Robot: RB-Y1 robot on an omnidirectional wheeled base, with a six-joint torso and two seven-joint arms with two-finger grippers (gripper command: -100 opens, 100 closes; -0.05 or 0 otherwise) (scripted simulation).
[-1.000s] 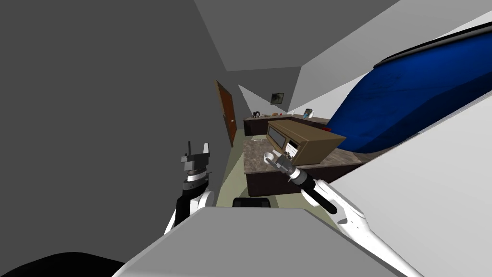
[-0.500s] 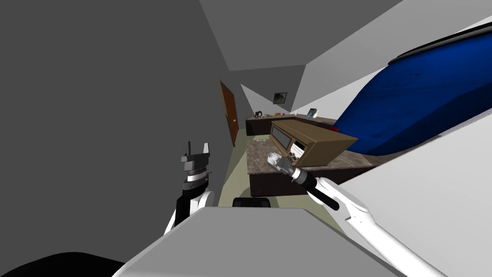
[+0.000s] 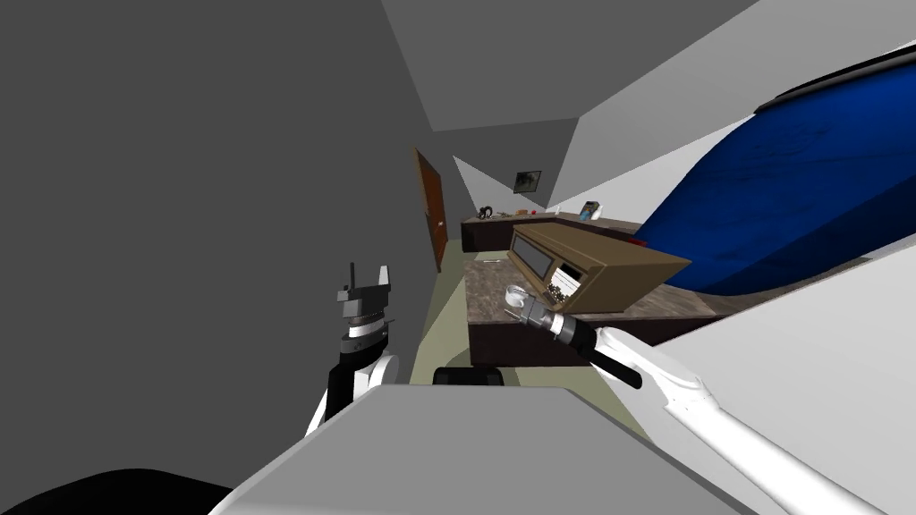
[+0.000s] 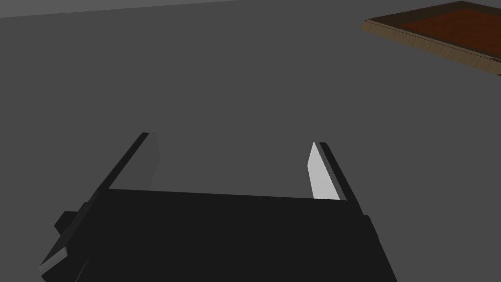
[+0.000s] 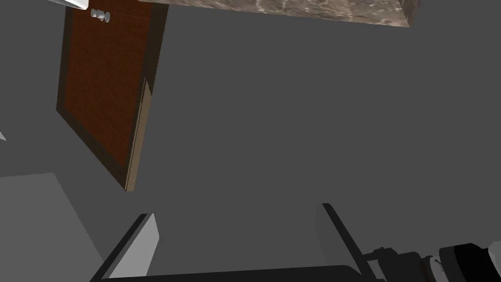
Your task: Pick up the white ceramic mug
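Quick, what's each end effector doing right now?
Left end effector: open, holding nothing.
Right end effector: open, holding nothing.

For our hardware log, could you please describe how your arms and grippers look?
Both arms are white with dark joints and grey-banded wrists; the left arm has a black forearm section, the right arm a black rod-like link. The left gripper and right gripper each carry two thin, light grey blade fingers on a dark box.

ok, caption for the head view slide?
Right gripper, fingers open, close beside the white mug on the marbled counter; left gripper raised, open.
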